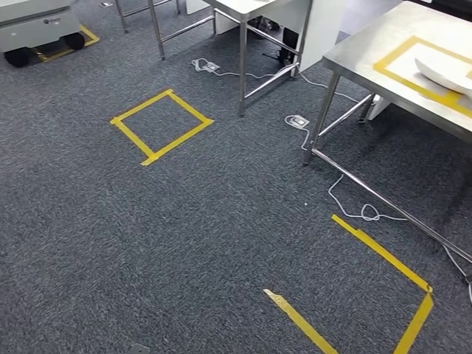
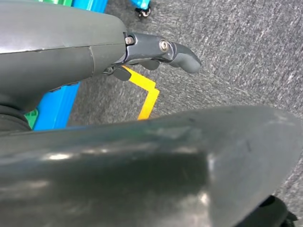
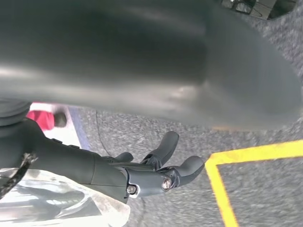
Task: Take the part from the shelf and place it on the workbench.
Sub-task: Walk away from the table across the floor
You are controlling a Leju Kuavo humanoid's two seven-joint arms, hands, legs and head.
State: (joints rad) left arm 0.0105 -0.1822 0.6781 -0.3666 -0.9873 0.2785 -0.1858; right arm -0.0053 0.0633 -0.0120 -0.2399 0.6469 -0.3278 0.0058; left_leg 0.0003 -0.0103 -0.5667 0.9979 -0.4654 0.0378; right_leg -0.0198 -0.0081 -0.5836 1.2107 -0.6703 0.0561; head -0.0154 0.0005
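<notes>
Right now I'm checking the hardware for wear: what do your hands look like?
Left hand: smooth dark grey cover, dark fingers with rounded tips, silver screws at the knuckles. Right hand: the same dark grey build, silver screws, rounded fingertips.

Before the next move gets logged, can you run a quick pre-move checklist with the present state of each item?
1. Left hand free: ok, fingers extended, nothing between them.
2. Right hand free: ok, fingers apart, holding nothing.
3. Workbench in sight: ok, to the right, with a yellow tape frame.
4. Frame clear: not ok, a white part lies on it.
5. Path: not ok, white cable lies on the carpet by the bench legs.
6. Shelf located: cannot tell.
</notes>
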